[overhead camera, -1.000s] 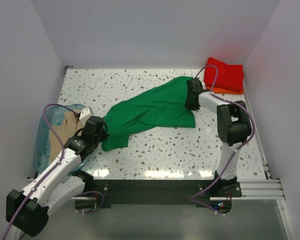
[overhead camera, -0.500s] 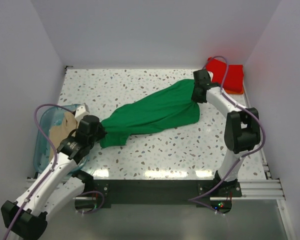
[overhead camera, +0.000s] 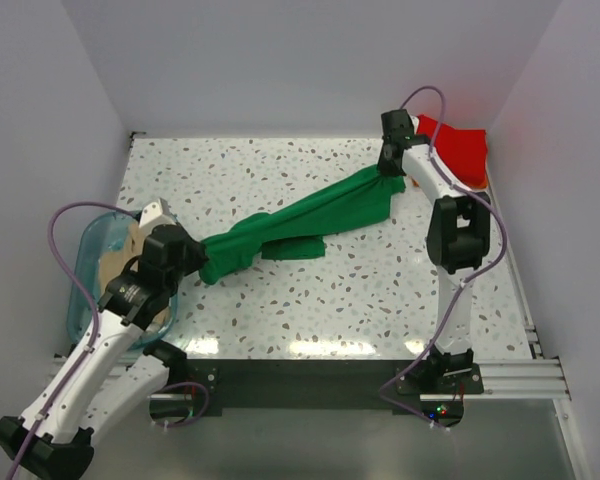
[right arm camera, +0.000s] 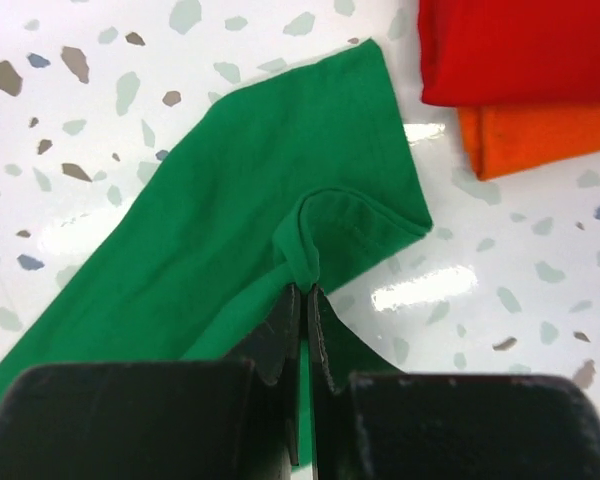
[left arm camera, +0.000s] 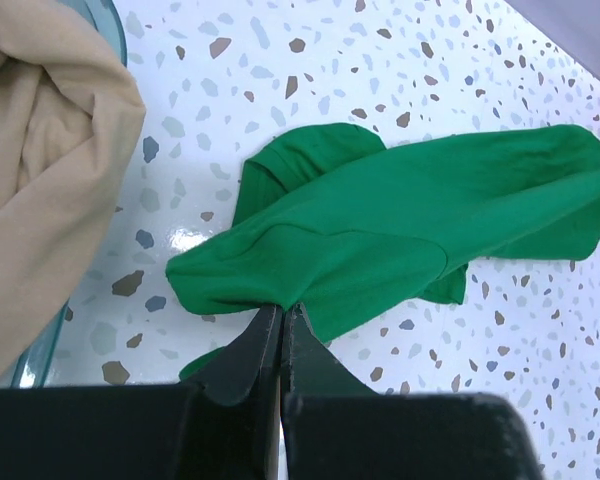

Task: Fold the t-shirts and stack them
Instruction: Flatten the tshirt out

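The green t-shirt [overhead camera: 300,218] is stretched in a long band between both grippers, part of it hanging down to the table. My left gripper [overhead camera: 188,262] is shut on its near-left end [left arm camera: 280,270], and my right gripper [overhead camera: 388,166] is shut on a fold at its far-right end [right arm camera: 305,265]. A folded red t-shirt [overhead camera: 458,146] lies on a folded orange one [right arm camera: 535,135] in the far right corner. The beige t-shirt [left arm camera: 40,170] lies crumpled in the bin at the left.
The translucent teal bin [overhead camera: 77,285] stands at the table's left edge beside my left arm. White walls close the table on three sides. The red and orange stack lies just right of my right gripper.
Both grippers have pulled apart and risen, drawing the green t-shirt from a loose spread into a taut band. The right gripper has shut on the cloth and moved toward the far right corner.
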You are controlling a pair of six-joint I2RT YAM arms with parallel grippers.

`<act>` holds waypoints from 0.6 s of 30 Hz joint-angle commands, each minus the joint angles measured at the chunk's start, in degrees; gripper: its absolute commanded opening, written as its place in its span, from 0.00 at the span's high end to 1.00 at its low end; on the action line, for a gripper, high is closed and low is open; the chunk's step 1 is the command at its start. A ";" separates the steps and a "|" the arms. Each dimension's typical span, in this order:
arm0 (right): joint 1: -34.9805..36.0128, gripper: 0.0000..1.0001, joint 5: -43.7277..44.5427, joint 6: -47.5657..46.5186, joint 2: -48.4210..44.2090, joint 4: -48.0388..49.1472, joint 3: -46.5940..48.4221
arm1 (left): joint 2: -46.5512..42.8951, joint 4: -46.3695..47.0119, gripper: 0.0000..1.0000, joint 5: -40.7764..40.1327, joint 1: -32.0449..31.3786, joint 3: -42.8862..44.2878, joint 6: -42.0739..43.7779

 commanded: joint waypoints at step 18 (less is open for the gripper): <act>-0.31 0.35 -5.66 -2.30 -2.25 7.24 -1.64 | 11.96 9.54 1.00 0.26 2.38 3.41 9.49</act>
